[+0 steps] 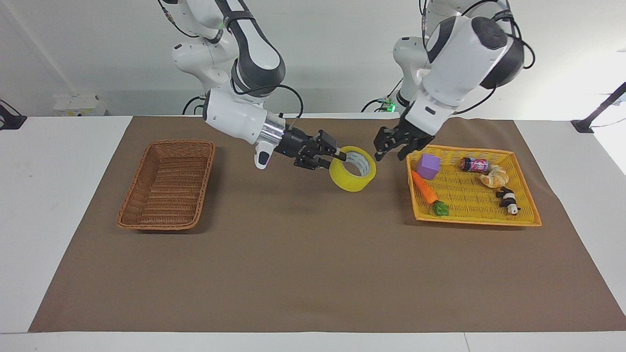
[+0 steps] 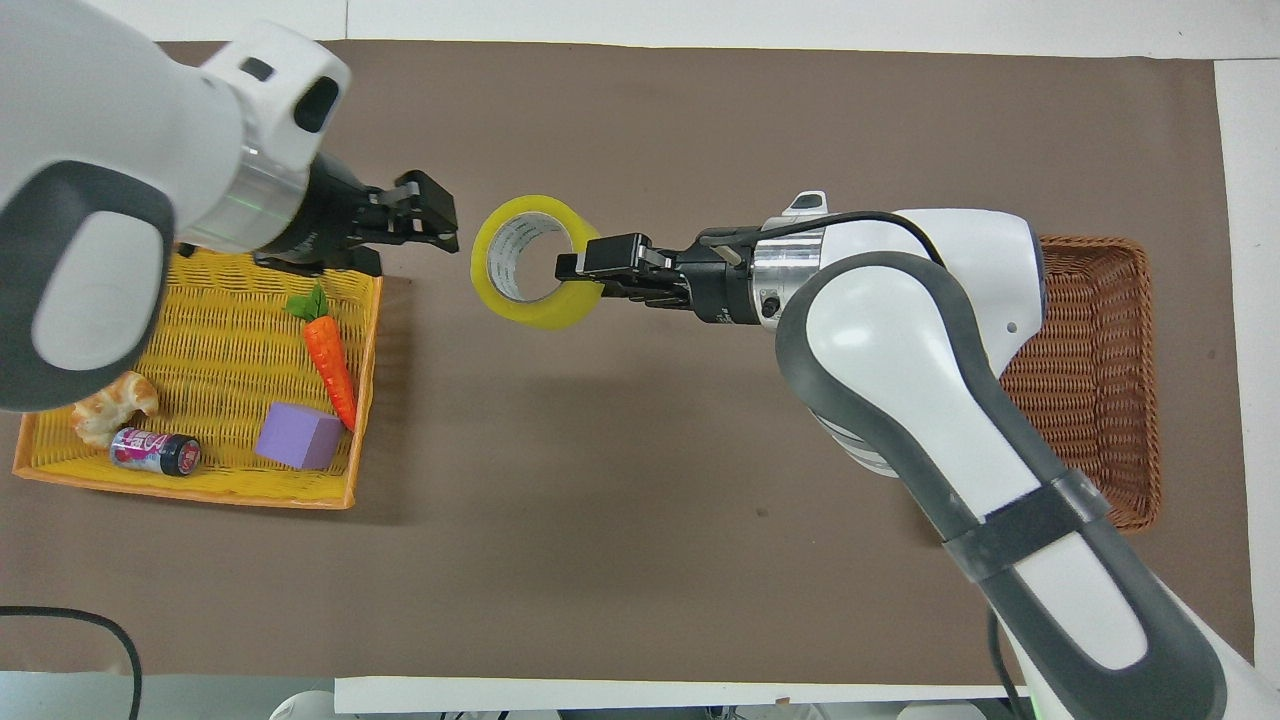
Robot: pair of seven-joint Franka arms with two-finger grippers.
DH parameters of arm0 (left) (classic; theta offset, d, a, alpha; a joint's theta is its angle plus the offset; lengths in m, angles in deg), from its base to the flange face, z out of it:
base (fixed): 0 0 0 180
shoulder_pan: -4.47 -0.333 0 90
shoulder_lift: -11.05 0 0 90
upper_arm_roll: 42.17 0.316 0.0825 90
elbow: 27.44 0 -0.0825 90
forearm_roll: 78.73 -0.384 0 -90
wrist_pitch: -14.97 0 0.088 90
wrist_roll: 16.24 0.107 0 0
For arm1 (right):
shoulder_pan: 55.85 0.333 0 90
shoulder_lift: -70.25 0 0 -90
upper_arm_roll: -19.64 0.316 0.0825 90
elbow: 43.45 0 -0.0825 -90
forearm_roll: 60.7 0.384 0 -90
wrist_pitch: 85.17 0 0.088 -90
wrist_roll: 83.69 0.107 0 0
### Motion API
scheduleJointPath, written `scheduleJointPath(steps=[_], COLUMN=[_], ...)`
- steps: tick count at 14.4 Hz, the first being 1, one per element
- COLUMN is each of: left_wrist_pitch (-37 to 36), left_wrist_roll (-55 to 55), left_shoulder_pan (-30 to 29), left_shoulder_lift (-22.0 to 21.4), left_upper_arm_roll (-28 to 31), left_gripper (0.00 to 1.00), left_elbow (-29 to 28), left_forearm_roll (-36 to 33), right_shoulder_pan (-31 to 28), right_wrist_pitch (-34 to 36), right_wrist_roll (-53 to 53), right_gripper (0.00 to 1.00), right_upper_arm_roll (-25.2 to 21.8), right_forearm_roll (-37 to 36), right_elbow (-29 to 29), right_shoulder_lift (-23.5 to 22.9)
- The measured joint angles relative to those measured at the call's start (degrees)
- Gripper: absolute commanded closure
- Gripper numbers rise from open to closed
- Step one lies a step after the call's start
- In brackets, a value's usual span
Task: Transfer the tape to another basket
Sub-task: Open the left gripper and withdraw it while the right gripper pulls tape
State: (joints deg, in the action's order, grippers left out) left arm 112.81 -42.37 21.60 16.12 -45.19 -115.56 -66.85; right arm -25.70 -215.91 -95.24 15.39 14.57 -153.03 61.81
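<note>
Right gripper (image 1: 341, 157) is clamped on the tape (image 1: 353, 168) wall; left gripper (image 1: 391, 146) hangs apart by the tray. Carry it level over the basket (image 1: 166, 183) before releasing

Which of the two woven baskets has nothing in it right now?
The deep brown wicker basket at the right arm's end is empty; the shallow yellow-orange tray basket holds a purple cube, carrot and other items.

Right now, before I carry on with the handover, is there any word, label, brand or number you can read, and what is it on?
None can be read as text.
can in the yellow tray: pink label with lettering, too small to read.
tape: grey printing around its pale inner ring, too blurred to read.
Nothing else in view shows any writing.
</note>
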Motion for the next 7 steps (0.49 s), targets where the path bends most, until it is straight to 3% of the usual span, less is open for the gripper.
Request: scheduleJointPath(steps=[3, 7], left_wrist_pitch=[-3.5, -5.7], left_wrist_roll=[11.2, 24.2], left_shoulder_pan=[-8.2, -15.3], left_shoulder_lift=[-0.6, -0.6], left_upper_arm_roll=[1.2, 1.4], left_gripper=[0.0, 0.0], left_elbow=[1.6, 1.6], left_forearm_roll=[-3.9, -8.6], right_shoulder_pan=[-3.8, -18.7], right_wrist_pitch=[3.9, 18.4], right_wrist_roll=[-2.0, -6.1], right_gripper=[1.0, 1.0], right_upper_arm_roll=[-0.2, -0.7], right_forearm_roll=[-1.4, -11.3], right_elbow=[-0.1, 0.0], right_shoulder_lift=[0.0, 0.2])
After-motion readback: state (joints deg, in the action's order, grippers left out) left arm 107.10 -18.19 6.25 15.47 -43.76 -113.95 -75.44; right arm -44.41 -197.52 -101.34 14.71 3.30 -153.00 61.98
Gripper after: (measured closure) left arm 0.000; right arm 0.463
